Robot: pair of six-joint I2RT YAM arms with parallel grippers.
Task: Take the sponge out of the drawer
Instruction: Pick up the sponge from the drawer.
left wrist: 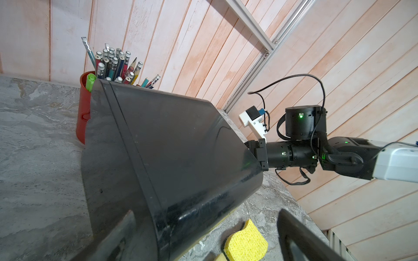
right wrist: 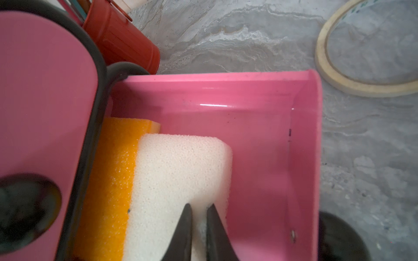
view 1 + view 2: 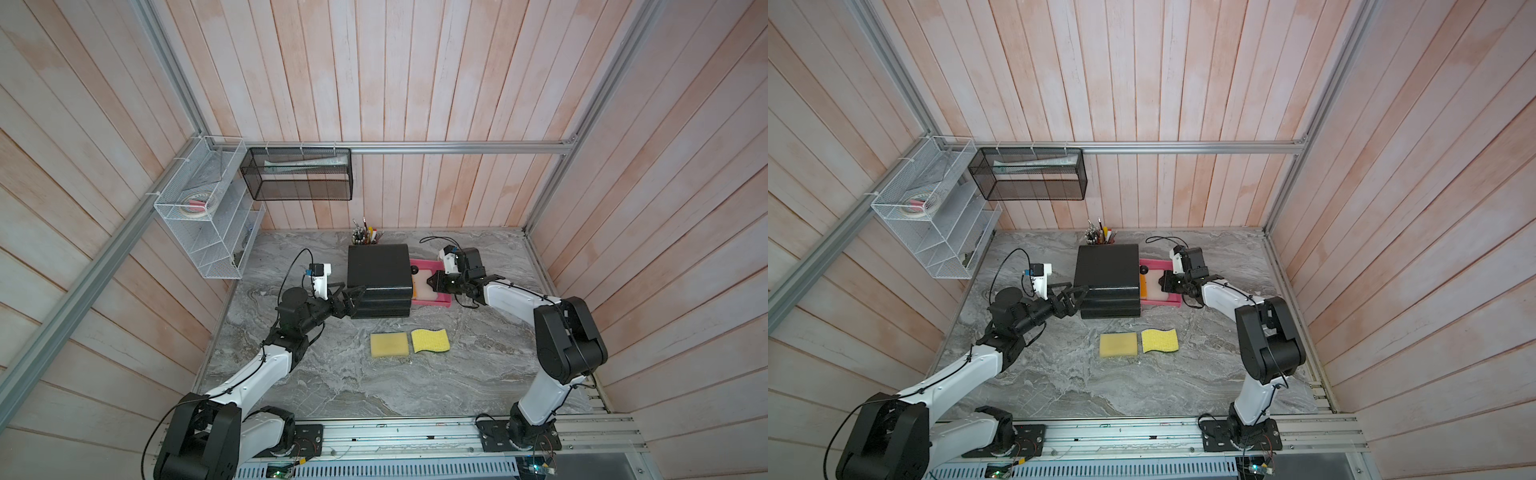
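Inside the pulled-out pink drawer, on the right side of the black cabinet, the white sponge lies partly over an orange sponge. The right gripper is pinched on the white sponge's edge, with the foam dented between the tips. The left gripper is spread wide at the cabinet's left side, clamping nothing; a square yellow sponge and a wavy yellow sponge lie side by side on the marble table in front.
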